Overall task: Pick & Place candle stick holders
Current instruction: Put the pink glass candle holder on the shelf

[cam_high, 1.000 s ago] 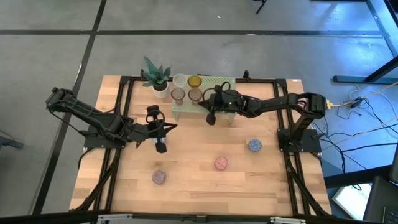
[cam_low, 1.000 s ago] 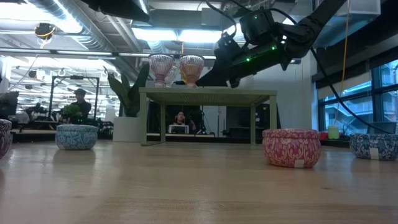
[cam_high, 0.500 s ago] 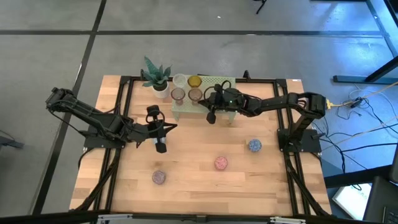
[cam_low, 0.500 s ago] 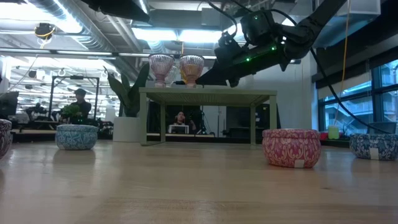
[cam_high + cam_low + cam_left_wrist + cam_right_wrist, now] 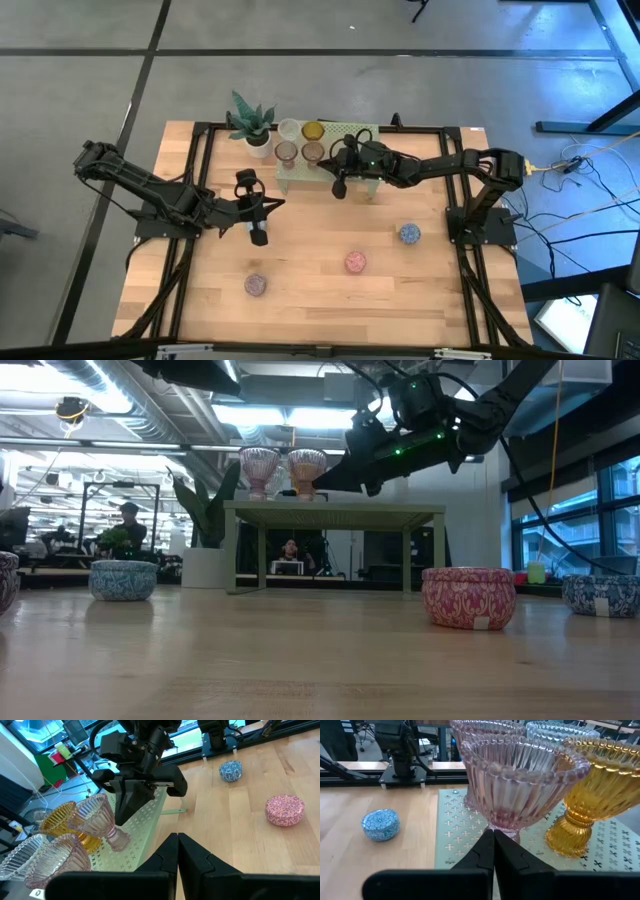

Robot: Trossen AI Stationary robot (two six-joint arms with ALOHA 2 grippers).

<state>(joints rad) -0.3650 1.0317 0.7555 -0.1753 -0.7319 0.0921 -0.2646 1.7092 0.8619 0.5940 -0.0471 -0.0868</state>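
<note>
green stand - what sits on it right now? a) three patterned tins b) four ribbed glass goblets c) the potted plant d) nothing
b: the high view shows four glass goblets clustered on the left part of the green stand, while the patterned tins lie on the bare wood table and the potted plant stands beside the stand.

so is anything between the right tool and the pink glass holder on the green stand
Nothing visible. The right tool is right beside the pink glass holder on the green stand, with only open air between them.
</note>
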